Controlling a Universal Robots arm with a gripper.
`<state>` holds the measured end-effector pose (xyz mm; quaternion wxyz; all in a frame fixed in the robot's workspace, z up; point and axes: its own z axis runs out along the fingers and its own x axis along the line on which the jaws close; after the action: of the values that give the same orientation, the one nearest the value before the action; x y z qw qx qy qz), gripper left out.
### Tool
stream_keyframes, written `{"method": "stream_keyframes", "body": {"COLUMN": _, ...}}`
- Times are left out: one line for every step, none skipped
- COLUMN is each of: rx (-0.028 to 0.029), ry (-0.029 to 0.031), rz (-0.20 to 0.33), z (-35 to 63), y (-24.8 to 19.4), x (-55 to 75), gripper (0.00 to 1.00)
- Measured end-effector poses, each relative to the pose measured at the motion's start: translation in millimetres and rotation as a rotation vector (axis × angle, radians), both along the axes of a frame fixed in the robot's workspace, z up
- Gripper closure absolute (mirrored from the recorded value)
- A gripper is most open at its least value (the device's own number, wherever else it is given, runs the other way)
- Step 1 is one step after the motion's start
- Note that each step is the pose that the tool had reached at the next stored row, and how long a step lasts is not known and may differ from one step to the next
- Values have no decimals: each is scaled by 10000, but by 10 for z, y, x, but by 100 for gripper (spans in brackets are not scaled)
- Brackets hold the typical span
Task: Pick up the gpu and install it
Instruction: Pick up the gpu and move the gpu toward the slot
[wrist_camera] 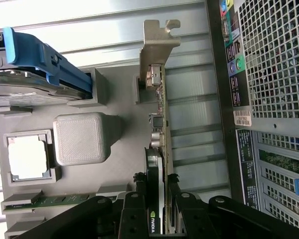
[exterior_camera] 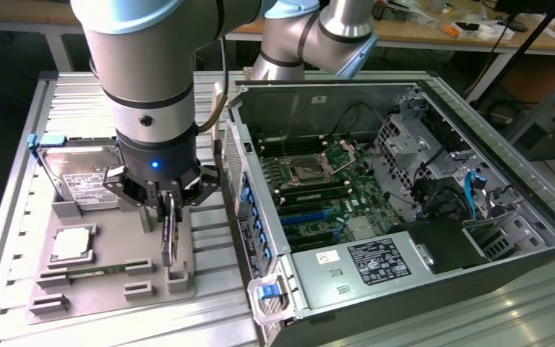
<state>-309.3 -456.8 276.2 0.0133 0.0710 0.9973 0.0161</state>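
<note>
Jaws clamp the gpu (upright); tray beneath.

Cannot see the top edge of the gpu, clamped inside the gripper. Cannot see the side of the hard drive toward the exterior view's right, masked by the arm. Cannot read the print on the power supply label.

Bright, even overhead indoor light in the exterior view, soft short shadows on the grey tray, computer case interior dimmer, in the wrist view ribbed metal table washed white by glare, gpu bracket gleaming pale.
</note>
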Motion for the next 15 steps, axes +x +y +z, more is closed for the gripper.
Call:
{"method": "stream_keyframes", "body": {"rx": 0, "ry": -1, "rz": 0, "z": 0, "y": 0, "x": 0, "gripper": 73}}
{"method": "stream_keyframes", "body": {"rx": 0, "ry": 0, "rz": 0, "z": 0, "y": 0, "x": 0, "gripper": 73}}
{"method": "stream_keyframes", "body": {"rx": 0, "ry": 0, "rz": 0, "z": 0, "y": 0, "x": 0, "gripper": 73}}
{"method": "stream_keyframes", "body": {"rx": 0, "ry": -1, "rz": 0, "z": 0, "y": 0, "x": 0, "gripper": 73}}
{"method": "stream_keyframes", "body": {"rx": 0, "ry": 0, "rz": 0, "z": 0, "y": 0, "x": 0, "gripper": 73}}
{"method": "stream_keyframes", "body": {"rx": 1, "ry": -1, "rz": 1, "z": 0, "y": 0, "x": 0, "gripper": 73}}
{"method": "stream_keyframes", "body": {"rx": 0, "ry": -1, "rz": 0, "z": 3, "y": 0, "x": 0, "gripper": 73}}
{"method": "stream_keyframes", "body": {"rx": -1, "ry": 1, "rz": 0, "z": 7, "y": 0, "x": 0, "gripper": 73}}
{"method": "stream_keyframes", "body": {"rx": -1, "ry": 1, "rz": 0, "z": 10, "y": 0, "x": 0, "gripper": 73}}
{"method": "stream_keyframes", "body": {"rx": -1, "ry": 1, "rz": 0, "z": 13, "y": 0, "x": 0, "gripper": 73}}
{"method": "stream_keyframes", "body": {"rx": -1, "ry": 1, "rz": 0, "z": 17, "y": 0, "x": 0, "gripper": 73}}
{"method": "stream_keyframes", "body": {"rx": -2, "ry": 1, "rz": 0, "z": 24, "y": 0, "x": 0, "gripper": 73}}
{"method": "stream_keyframes", "body": {"rx": -1, "ry": 1, "rz": 0, "z": 35, "y": 0, "x": 0, "gripper": 73}}
{"method": "stream_keyframes", "body": {"rx": 0, "ry": 0, "rz": 0, "z": 42, "y": 0, "x": 0, "gripper": 73}}
{"method": "stream_keyframes", "body": {"rx": 0, "ry": 0, "rz": 0, "z": 48, "y": 0, "x": 0, "gripper": 73}}
